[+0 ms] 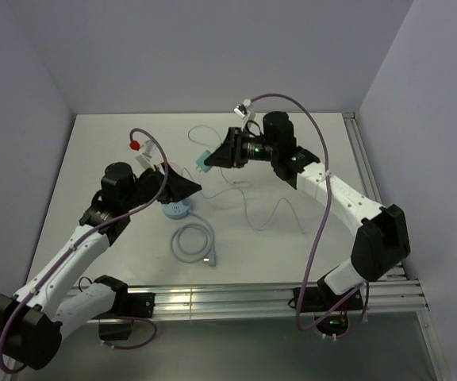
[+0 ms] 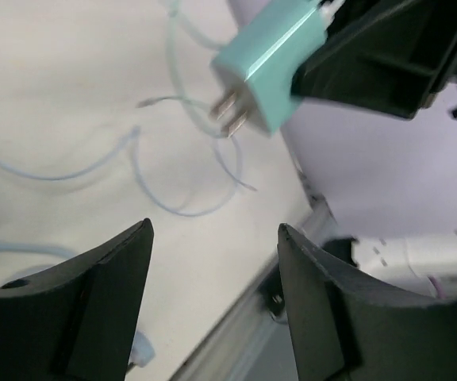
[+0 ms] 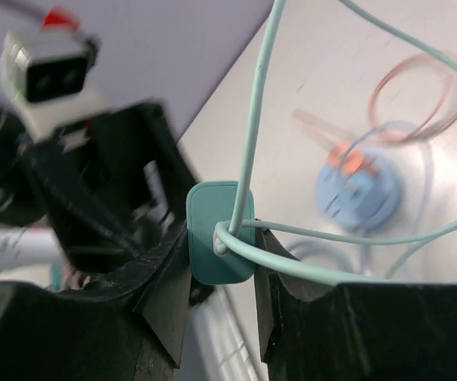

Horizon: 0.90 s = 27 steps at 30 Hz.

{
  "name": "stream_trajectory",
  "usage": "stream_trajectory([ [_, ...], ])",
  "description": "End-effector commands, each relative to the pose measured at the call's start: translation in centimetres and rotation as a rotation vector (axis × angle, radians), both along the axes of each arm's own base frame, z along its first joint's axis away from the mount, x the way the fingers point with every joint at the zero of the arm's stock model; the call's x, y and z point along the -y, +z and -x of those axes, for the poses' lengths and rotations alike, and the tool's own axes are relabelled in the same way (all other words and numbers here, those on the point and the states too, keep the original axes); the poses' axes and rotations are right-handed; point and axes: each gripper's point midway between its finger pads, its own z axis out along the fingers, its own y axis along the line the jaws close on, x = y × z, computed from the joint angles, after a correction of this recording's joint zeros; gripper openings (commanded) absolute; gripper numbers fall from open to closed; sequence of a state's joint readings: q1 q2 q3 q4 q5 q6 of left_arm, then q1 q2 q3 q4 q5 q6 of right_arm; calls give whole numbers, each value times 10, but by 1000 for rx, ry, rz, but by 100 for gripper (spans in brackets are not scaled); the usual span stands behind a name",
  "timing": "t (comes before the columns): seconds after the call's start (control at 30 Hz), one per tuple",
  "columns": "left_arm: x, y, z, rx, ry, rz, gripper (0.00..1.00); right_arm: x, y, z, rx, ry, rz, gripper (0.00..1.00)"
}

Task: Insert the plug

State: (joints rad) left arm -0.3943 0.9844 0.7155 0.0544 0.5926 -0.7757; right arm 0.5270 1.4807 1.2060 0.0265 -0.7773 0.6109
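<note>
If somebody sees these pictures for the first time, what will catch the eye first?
The teal plug stands out first, pinched in the right tool above the table, its prongs facing the open left tool. Next comes the round blue socket lying beside that tool, with a coiled cable nearer the arm bases.

White table (image 1: 268, 254), pale lilac walls (image 1: 213, 55) behind, aluminium rail (image 1: 236, 302) along its near edge

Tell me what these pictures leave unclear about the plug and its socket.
Plug: prongs hidden behind its own body in the right wrist view.
Blue socket: blurred in the right wrist view, too small from above; slots unreadable.
Coiled cable: end connector too small from above.
</note>
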Motion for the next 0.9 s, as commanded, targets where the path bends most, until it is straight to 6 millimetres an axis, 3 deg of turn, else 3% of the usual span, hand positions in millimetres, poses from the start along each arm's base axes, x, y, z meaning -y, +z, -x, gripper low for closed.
stream_trajectory([
  [0.0, -51, -6, -29, -13, 345, -156, 68, -4, -15, -56, 58, -155, 133, 0],
  [0.03, -65, -16, -35, -39, 438, -184, 67, -9, -3, -70, 83, -180, 127, 0],
  [0.07, -73, -28, -33, -87, 481, -207, 59, -13, -6, -79, 91, -194, 155, 0],
  [0.1, -80, -40, -30, -137, 529, -197, 54, -13, -36, -99, 48, -270, 256, 0],
  [0.13, -89, -49, -32, -154, 585, -207, 49, -19, -18, -113, 106, -307, 270, 0],
  [0.17, -92, -54, -30, -169, 599, -200, 42, -36, -20, -110, 112, -309, 300, 0],
  [0.2, -100, -69, -28, -208, 650, -210, 40, -37, -43, -122, 89, -379, 388, 0],
  [0.23, -105, -78, -28, -225, 676, -222, 36, -49, -23, -126, 118, -407, 368, 0],
  [0.27, -114, -86, -30, -237, 727, -245, 25, -68, -35, -121, 110, -398, 397, 0],
  [0.3, -119, -98, -29, -269, 752, -265, 22, -72, -40, -120, 105, -426, 429, 0],
  [0.33, -123, -105, -28, -285, 765, -280, 20, -81, -32, -120, 107, -446, 414, 0],
  [0.6, -147, -150, -27, -380, 863, -343, 28, -135, -79, -79, 51, -432, 480, 0],
  [0.73, -154, -168, -24, -428, 891, -349, 32, -140, -83, -66, 95, -468, 512, 0],
  [0.87, -154, -184, -25, -471, 886, -338, 33, -134, -63, -56, 150, -493, 499, 0],
])
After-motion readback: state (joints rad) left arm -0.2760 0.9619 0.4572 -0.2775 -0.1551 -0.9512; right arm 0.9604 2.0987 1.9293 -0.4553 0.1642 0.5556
